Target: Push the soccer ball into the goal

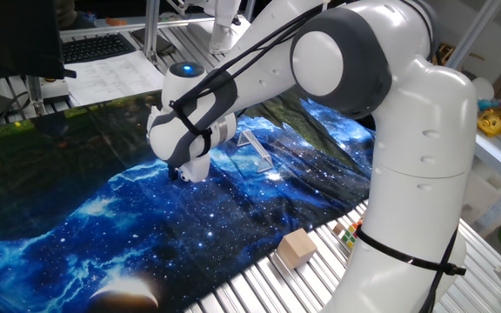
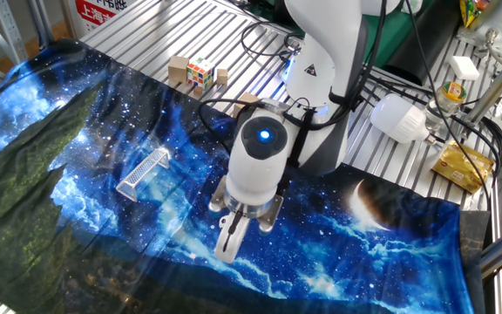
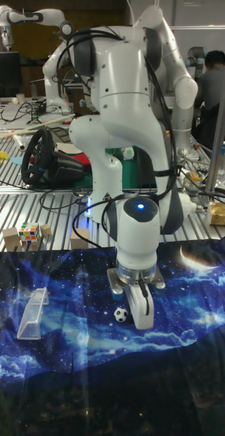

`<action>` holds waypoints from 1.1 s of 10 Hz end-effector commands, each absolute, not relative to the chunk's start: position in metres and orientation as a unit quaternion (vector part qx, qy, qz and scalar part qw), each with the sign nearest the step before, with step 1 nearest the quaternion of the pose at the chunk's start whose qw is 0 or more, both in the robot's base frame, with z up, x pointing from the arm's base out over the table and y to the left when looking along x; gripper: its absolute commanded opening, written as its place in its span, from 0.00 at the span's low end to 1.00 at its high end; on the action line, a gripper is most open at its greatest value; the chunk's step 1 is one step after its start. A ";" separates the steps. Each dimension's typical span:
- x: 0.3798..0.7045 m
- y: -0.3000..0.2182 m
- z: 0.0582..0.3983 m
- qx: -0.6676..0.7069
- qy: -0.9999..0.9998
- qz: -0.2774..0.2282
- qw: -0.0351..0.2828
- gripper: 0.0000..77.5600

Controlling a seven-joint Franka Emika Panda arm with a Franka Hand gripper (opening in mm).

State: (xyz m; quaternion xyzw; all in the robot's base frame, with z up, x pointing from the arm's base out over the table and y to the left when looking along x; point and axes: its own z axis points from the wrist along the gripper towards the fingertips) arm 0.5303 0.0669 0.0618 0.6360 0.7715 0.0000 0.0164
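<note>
The soccer ball (image 3: 121,314), tiny and white with black patches, lies on the space-print cloth in the tall fixed view. My gripper (image 3: 142,312) stands just to its right, pointing down, fingers together and shut on nothing. The goal (image 3: 32,313), a small whitish rod frame, lies further left on the cloth, well apart from the ball. The goal (image 2: 144,173) sits left of my gripper (image 2: 227,248) in the other fixed view, and the goal (image 1: 255,149) shows behind my wrist in one fixed view. In both of these views the ball is partly hidden by the hand.
A puzzle cube (image 2: 200,71) and wooden blocks (image 2: 178,68) sit on the metal slats beyond the cloth. Another wooden block (image 1: 297,247) lies by the cloth's edge near the robot base. A white bulb (image 2: 399,118) and cables lie by the base.
</note>
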 end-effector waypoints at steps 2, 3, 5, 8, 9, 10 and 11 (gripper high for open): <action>0.533 0.052 0.064 0.636 0.772 0.002 0.016 0.00; 0.531 0.048 0.062 0.636 0.771 0.001 0.017 0.00; 0.527 0.038 0.059 0.635 0.772 0.001 0.018 0.00; 0.525 0.023 0.061 0.636 0.772 0.003 0.020 0.00; 0.525 0.019 0.061 0.638 0.770 0.003 0.020 0.00; 0.524 0.015 0.062 0.638 0.770 0.002 0.021 0.00; 0.524 0.013 0.063 0.638 0.770 0.002 0.021 0.00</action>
